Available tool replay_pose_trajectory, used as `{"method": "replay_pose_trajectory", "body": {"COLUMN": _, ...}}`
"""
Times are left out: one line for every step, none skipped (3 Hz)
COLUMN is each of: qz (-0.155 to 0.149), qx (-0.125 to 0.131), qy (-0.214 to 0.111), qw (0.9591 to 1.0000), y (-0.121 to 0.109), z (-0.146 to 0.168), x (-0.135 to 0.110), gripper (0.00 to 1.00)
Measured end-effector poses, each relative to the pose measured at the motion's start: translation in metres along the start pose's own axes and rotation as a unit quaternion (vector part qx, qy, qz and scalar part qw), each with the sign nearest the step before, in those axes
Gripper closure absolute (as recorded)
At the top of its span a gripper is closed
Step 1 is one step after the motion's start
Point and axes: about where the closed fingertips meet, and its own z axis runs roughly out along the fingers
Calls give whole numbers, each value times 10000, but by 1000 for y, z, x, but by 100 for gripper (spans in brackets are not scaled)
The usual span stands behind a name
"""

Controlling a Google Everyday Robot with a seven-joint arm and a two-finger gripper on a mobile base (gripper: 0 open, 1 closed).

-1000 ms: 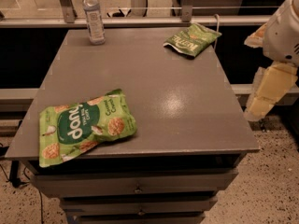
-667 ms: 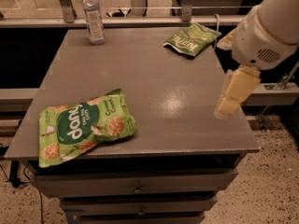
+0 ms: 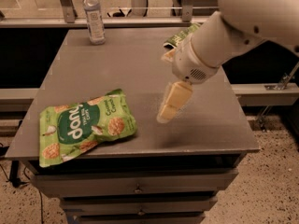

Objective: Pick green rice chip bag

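Observation:
The green rice chip bag (image 3: 84,126) lies flat at the front left of the grey table (image 3: 140,69); it is light green with a dark green oval, white "dang" lettering and pictures of round tan chips. My gripper (image 3: 170,102) hangs from the white arm above the table's middle right, to the right of the bag and apart from it. Its cream fingers (image 3: 175,98) point down and to the left.
A smaller, darker green chip bag (image 3: 180,36) lies at the back right, partly hidden by my arm. A clear water bottle (image 3: 94,17) stands at the back left. Drawers sit under the table's front edge. A rail runs behind the table.
My arm has swung in from the right edge to above the table's middle, bringing the gripper closer to the green rice chip bag. The bags and bottle have not moved.

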Motion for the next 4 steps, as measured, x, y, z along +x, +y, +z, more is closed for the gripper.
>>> {"method": "replay_pose_trajectory", "body": {"qz": -137, "qx": -240, "qy": -476, "qw": 9985, "y": 5, "z": 45, "x": -34, "gripper": 0}}
{"method": "replay_pose_trajectory", "body": {"qz": -265, "qx": -421, "qy": -841, "qw": 9952, "y": 13, "z": 63, "x": -70, "gripper": 0}}
{"method": "replay_pose_trajectory", "body": {"qz": -517, "qx": -605, "qy": -1075, "qw": 9910, "y": 33, "z": 74, "x": -97, "gripper": 0}}
{"method": "replay_pose_trajectory", "body": {"qz": -755, "qx": -815, "qy": -1127, "qw": 9874, "y": 57, "z": 89, "x": -109, "gripper": 0}}
